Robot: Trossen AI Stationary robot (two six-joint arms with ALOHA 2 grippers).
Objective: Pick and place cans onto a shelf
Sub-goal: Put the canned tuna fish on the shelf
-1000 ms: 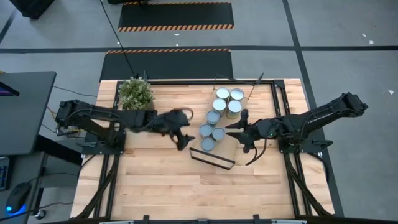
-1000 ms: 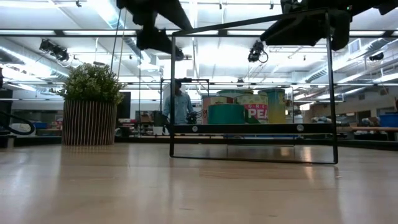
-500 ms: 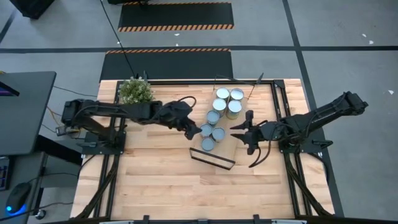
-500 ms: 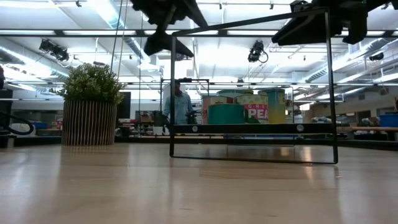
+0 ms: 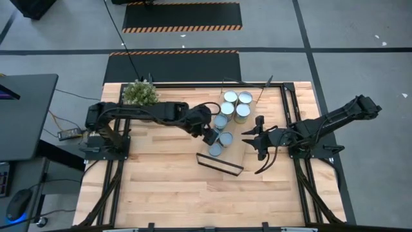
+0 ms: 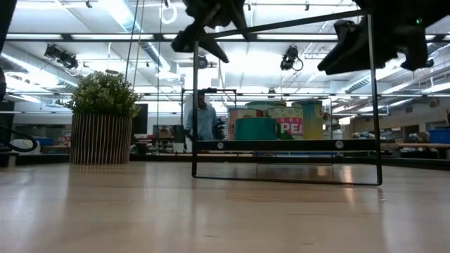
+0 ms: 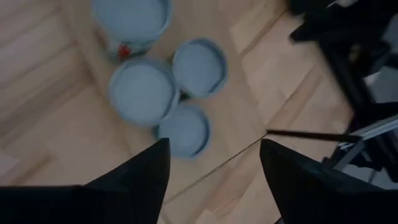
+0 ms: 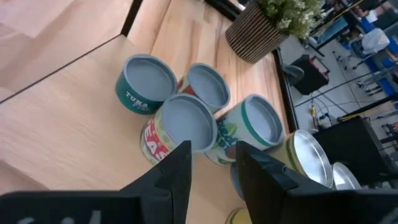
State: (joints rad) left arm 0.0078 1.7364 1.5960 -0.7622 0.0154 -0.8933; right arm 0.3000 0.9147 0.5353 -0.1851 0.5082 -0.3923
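The left gripper [image 7: 211, 180] hangs with its jaws spread and empty directly over the near cluster of three cans [image 7: 168, 99], which stand upright on the shelf [image 5: 233, 156] with their round tops facing up, so the nearest can [image 7: 184, 129] lies straight below and slightly ahead of the gap. The right gripper [image 5: 252, 136] waits just beside the shelf's other side, jaws narrowly parted and holding nothing, pointed across at the same group, yet the left is judged closer. Farther back stand more cans [image 5: 235, 103], then the plant [image 5: 140, 94] on the surface [image 5: 167, 187].
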